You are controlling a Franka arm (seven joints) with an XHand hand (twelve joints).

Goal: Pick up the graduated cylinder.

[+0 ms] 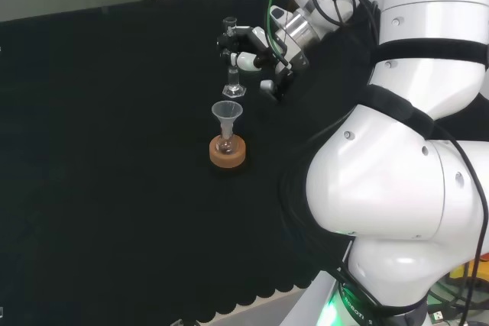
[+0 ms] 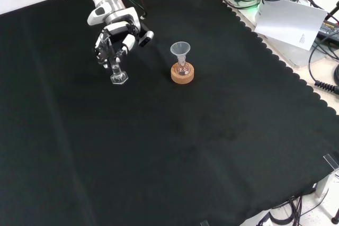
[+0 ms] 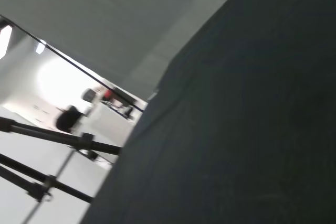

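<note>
- The graduated cylinder (image 2: pixel 117 72) is clear glass, slim, upright on its hexagonal foot on the black cloth (image 2: pixel 159 146), left of the cork ring in the front view
- 1 clear funnel (image 2: pixel 180 50) sits in a small flask (image 2: pixel 183 69) on the cork ring (image 2: pixel 183 74); contents unclear
- The hand (image 2: pixel 117 33) reaches in from the side, slanting down; its fingers curl round the cylinder's upper part

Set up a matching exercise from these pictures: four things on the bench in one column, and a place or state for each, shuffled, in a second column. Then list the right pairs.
Things:
1. graduated cylinder
2. funnel
3. cork ring
4. hand

Places or states:
A. lies flat on the black cloth, under a small flask
B. fingers curled around the upper part of a clear vessel
C. stands upright on a hexagonal base, left of the cork ring in the front view
D. sits with its wide mouth up, in the neck of the flask

Pairs: 1-C, 2-D, 3-A, 4-B
</note>
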